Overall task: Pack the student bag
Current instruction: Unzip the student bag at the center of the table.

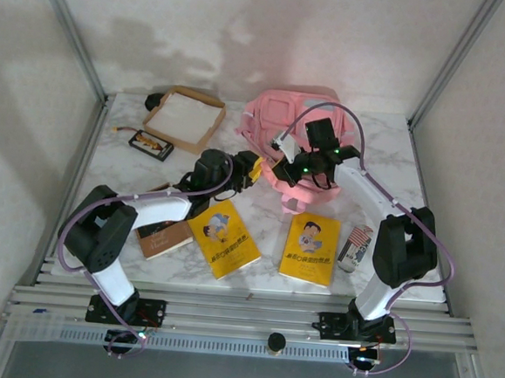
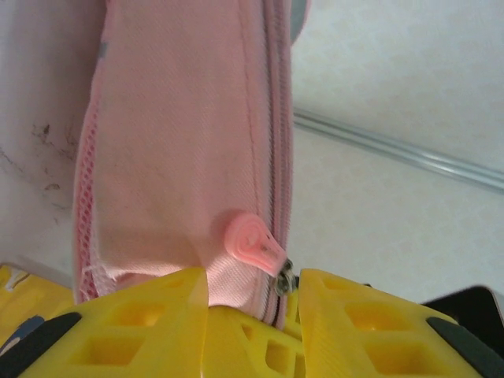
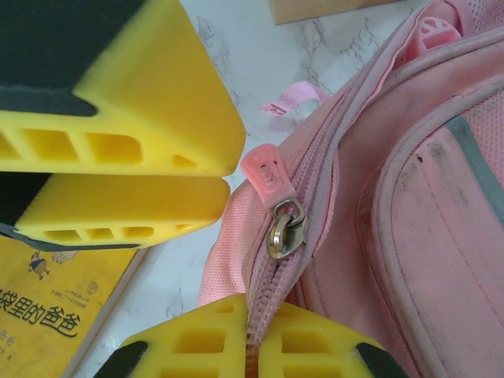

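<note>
Large pink fabric backpack [image 1: 271, 120] sits at the far centre of the white marble worktop [image 1: 386, 156], both arms reaching onto its near side.

Left tool [image 1: 252, 167]: at the backpack's left edge. In the left wrist view [image 2: 253, 295] the jaws are down to a narrow gap, and that gap is empty, the pink fabric [image 2: 173, 157] lying beyond the yellow fingertips [image 2: 142, 315]. Pink rubber zip tab [image 2: 250, 239] sits just above the gap, not gripped.

Right tool [image 1: 290, 173]: on the backpack's front. In the right wrist view [image 3: 253, 331] the jaws are almost together, leaving just a slit with the zip track running into it. Can't tell if the track is actually pinched. Metal slider [image 3: 283, 232] and its pink tab [image 3: 266, 169] lie just beyond the fingertips, free. Left tool's tips [image 3: 230, 177] are right beside that tab.
</note>
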